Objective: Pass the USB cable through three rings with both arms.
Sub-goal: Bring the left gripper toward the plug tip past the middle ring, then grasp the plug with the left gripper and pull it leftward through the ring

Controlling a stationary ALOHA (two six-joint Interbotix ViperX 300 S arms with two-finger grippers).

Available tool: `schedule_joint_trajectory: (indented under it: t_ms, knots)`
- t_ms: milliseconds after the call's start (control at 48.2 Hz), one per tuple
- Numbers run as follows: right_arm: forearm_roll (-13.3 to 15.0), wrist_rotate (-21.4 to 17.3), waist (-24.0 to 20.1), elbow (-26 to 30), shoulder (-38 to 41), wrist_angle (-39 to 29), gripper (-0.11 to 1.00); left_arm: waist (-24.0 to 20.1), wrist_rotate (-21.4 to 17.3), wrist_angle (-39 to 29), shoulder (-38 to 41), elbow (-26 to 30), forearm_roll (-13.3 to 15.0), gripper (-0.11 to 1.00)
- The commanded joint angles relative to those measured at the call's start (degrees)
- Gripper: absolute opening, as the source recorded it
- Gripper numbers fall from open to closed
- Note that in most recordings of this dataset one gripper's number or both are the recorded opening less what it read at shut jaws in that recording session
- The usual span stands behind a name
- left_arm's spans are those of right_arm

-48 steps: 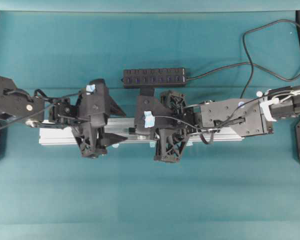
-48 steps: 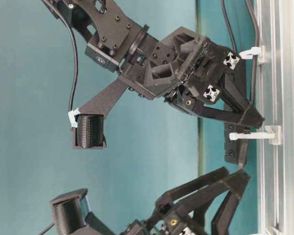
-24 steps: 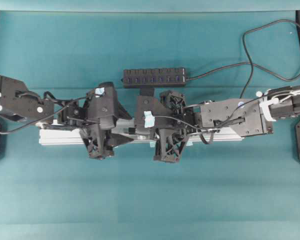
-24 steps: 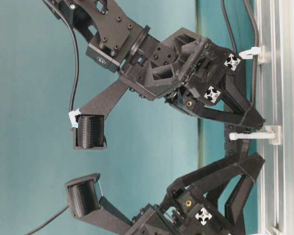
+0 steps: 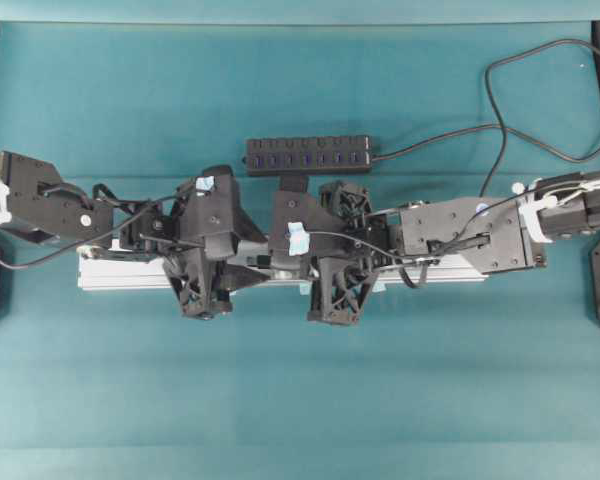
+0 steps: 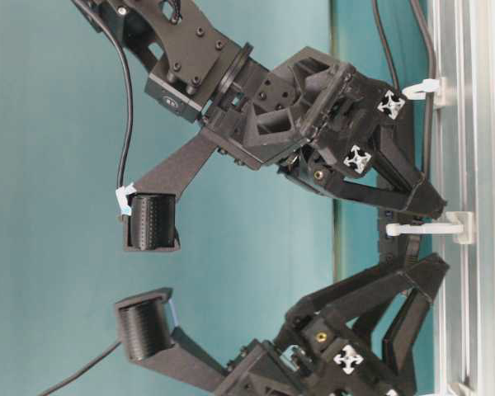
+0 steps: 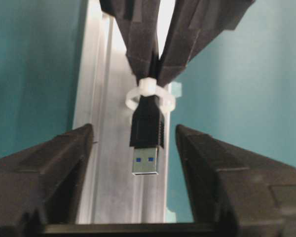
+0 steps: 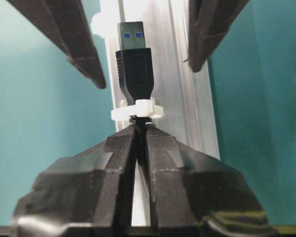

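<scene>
Centre frame, over the rail [image 5: 120, 272] | my right gripper [image 8: 138, 136], jaws clamped on the USB cable [image 8: 134, 66], plug poking through a ring [image 8: 136, 109] | my left gripper [image 7: 133, 143], jaws apart, flanking the plug.

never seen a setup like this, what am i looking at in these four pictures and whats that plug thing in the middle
These are two black robot arms working over a teal table. One picture looks straight down, one looks sideways from table height, and two come from cameras mounted on each arm's wrist.

Along the table lies a silver aluminium rail carrying small whitish plastic rings. Behind it sits a black bar-shaped hub with blue ports.

The plug is the end of a thin black USB cable. The right gripper is shut on the cable just behind a ring, with the plug poking through. The left gripper is open, one finger on each side of the plug, not touching it, seemingly ready to take it.
</scene>
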State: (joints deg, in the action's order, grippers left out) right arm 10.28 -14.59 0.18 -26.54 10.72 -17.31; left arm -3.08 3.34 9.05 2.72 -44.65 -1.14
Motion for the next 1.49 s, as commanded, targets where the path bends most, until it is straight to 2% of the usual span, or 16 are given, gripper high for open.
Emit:
schedule_joint_trajectory:
  t_ms: [0,228,684,871,954,1037,1203,1286,1472]
  knots:
    - [-0.09,-0.62,-0.09,0.35,-0.35,0.35,-0.08,0.09,0.09,0.53,0.00,1.05,-0.09,0.61]
    - [-0.09,-0.62,-0.09,0.35,-0.35,0.26,-0.08,0.09,-0.97,1.76,0.00,0.62,-0.09,0.23]
    - [-0.09,-0.70,-0.18,0.35,-0.35,-0.35,-0.07,0.18,-0.62,1.67,-0.35,-0.26,-0.09,0.22]
    - [-0.09,-0.44,-0.18,0.35,-0.53,-2.64,-0.01,0.26,-0.26,1.32,-0.62,-0.97,-0.09,0.22]
    - [-0.09,-0.44,-0.18,0.26,-0.97,-3.43,0.07,0.44,-0.35,0.79,-1.32,-1.85,-0.09,0.22]
    - [-0.09,-0.44,-0.18,0.00,-1.85,-3.69,0.22,0.62,-0.44,0.26,-2.11,-2.81,-0.09,0.22]
    - [0.00,-0.62,0.26,-0.62,-3.43,-3.96,0.70,0.62,-0.62,-0.70,-4.04,-4.04,-0.09,0.22]
    - [-0.09,-0.70,0.70,-0.53,-4.39,-4.31,0.89,0.79,-0.79,-1.23,-5.10,-4.04,-0.09,0.22]
    - [0.18,-0.62,1.14,0.62,-5.45,-4.13,0.86,1.14,-1.05,-2.11,-8.17,-4.13,-0.09,0.22]
